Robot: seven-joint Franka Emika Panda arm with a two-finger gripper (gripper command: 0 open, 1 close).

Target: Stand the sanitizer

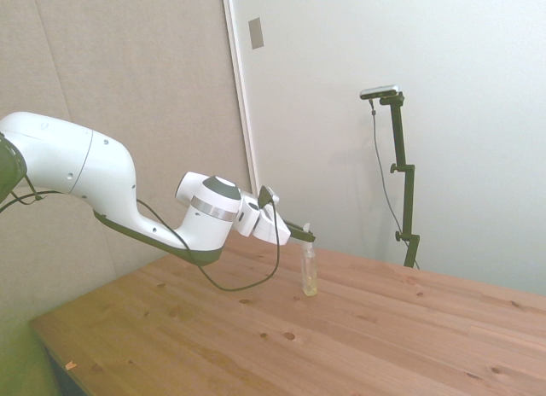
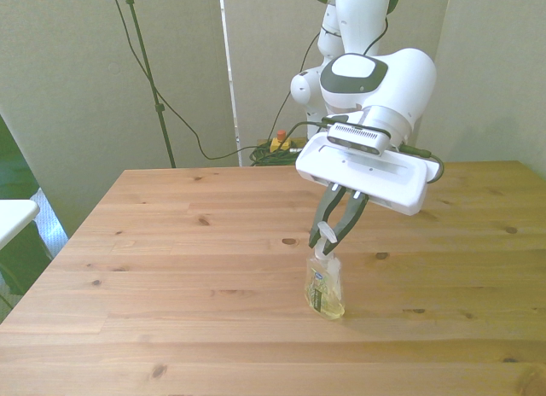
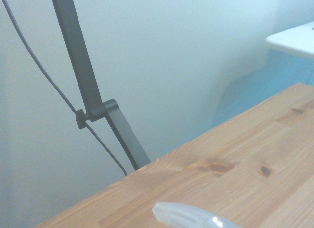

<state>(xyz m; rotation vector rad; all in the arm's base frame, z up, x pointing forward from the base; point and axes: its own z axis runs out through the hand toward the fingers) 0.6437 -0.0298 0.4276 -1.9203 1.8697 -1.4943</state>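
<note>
One sanitizer (image 2: pixel 325 287) | upright, nozzle up | gripper (image 2: pixel 328 240) at nozzle

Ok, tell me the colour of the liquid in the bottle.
Pale yellow, low in the clear bottle; clearest in the front view.

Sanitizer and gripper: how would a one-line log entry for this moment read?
sanitizer: upright on table | gripper: shut on pump top | task: bottle standing, not released
</note>
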